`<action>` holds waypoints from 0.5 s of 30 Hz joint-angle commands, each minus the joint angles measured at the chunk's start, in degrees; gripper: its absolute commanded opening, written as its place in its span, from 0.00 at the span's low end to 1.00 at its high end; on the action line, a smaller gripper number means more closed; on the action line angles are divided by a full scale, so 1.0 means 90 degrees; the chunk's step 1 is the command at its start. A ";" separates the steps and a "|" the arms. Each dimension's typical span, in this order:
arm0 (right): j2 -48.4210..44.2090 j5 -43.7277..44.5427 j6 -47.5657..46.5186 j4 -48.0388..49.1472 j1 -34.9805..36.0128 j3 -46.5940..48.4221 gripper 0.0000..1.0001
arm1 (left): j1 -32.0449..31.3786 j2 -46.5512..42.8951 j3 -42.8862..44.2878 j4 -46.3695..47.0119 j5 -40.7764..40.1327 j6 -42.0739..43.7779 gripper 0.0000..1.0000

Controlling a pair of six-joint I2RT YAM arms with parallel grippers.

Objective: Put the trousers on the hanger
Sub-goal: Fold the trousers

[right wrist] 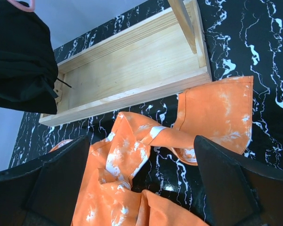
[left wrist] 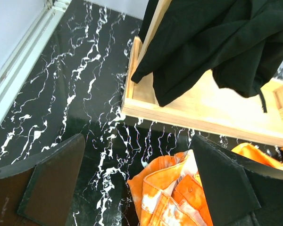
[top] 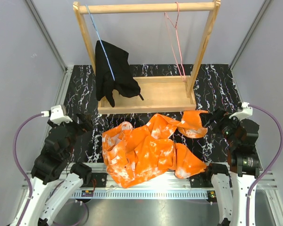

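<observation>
Flanking the trousers [top: 141,150] at nine and three o'clock, my left gripper [top: 81,123] and right gripper [top: 211,117] gaped empty, ready to grasp.

Bright even overhead light — soft shadows, glare on front rail [top: 179,181]; wrist views sharp.

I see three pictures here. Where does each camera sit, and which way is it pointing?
Top external: above and behind, looking down on trousers and wooden rack; left arm, right arm show.
Left wrist: on the left arm, facing the black garment; open left gripper shows.
Right wrist: on the right arm, facing the rack's base; open right gripper shows.
Shared: both wrist views catch the trousers.
</observation>
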 commanded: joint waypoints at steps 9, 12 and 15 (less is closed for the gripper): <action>0.0741 0.0742 -0.0047 0.0122 0.0024 0.0006 1.00 | -0.0427 0.1295 -0.0278 0.0487 0.1494 -0.0609 0.99; 0.0985 0.0899 -0.0056 0.0141 0.0024 0.0016 1.00 | -0.0954 0.1363 -0.0484 0.0497 0.1455 -0.0980 0.99; 0.1239 0.1045 -0.0076 0.0180 0.0024 -0.0003 1.00 | -0.1608 0.1392 -0.0553 0.0526 0.1319 -0.1332 0.99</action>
